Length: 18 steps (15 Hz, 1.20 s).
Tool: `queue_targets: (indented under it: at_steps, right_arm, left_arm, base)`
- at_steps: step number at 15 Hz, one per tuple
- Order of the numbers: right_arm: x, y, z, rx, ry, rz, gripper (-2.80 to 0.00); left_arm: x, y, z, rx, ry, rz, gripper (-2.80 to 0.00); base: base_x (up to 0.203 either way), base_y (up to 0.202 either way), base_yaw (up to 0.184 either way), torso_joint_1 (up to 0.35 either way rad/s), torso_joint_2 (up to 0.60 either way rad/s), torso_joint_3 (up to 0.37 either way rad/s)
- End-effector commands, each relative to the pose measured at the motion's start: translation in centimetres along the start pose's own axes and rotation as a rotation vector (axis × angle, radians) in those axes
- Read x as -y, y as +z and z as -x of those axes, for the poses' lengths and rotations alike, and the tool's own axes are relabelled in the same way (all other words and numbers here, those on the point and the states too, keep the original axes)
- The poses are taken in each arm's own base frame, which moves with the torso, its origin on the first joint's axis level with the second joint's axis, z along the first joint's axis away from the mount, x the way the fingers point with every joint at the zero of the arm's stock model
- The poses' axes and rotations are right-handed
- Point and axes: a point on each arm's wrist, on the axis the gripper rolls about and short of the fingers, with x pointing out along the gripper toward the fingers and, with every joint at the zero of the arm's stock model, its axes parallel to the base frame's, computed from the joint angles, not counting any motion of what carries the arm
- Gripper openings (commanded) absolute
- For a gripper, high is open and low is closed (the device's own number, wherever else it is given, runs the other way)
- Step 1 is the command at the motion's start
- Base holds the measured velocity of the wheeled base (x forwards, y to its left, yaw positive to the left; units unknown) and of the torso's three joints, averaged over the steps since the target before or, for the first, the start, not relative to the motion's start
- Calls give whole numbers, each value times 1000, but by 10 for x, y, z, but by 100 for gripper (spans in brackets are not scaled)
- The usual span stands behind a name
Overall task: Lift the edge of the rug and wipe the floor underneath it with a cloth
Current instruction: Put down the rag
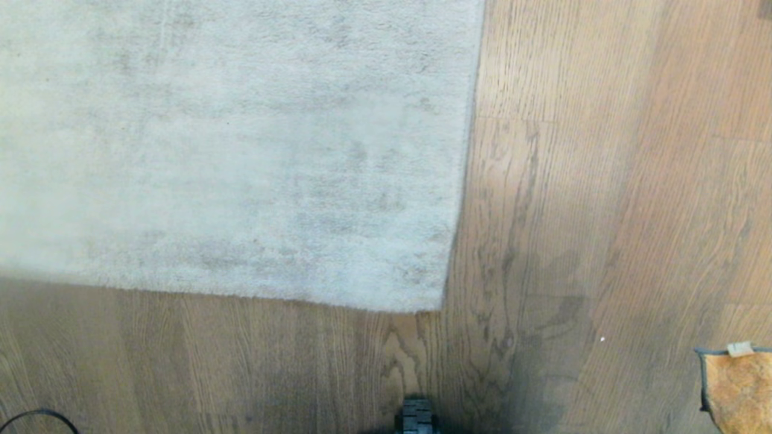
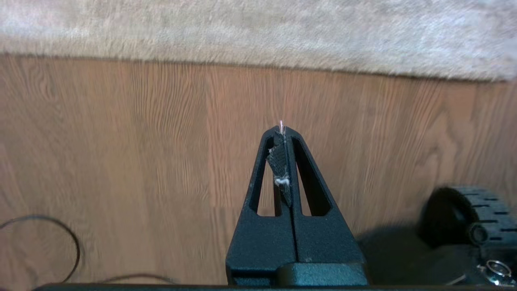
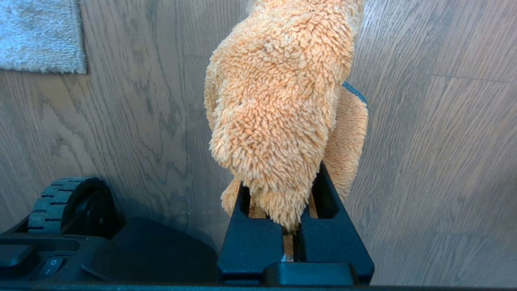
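Observation:
The pale grey rug (image 1: 229, 144) lies flat, and its rug edge and square corner (image 1: 443, 304) rest on the wood-plank floor (image 1: 573, 211). My left gripper (image 2: 282, 131) hovers shut over bare floor (image 2: 161, 141), a short way off the rug edge (image 2: 258, 64). It holds nothing; only a frayed strip of its dark pad lining shows. My right gripper (image 3: 288, 161) is shut on the fuzzy orange cloth (image 3: 278, 101), which drapes over and hides its fingertips. The cloth (image 1: 739, 392), with dark edging and a white tag, peeks in at the head view's lower right. Neither arm shows there.
The robot's black ribbed wheel (image 1: 416, 416) is at the bottom centre, and shows as a wheel (image 2: 472, 218) and a wheel (image 3: 68, 202) in the wrist views. A thin black cable (image 1: 36, 416) loops on the floor at lower left. The rug corner (image 3: 40, 36) lies ahead and to the left of the right gripper.

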Motion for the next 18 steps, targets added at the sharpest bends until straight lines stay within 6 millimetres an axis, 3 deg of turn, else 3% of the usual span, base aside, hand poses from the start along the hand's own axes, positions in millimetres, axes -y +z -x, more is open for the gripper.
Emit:
queue_targets:
  at_steps: [1,18]
  right_arm:
    - [0,0,0,-3,0,1,-280]
    - [0,0,0,-3,0,1,-280]
  left_arm:
    - [0,0,0,0,9,5,-280]
    - [0,0,-1,10,10,3,-280]
  base:
    - [0,0,0,0,0,0]
    - [0,0,0,0,0,0]
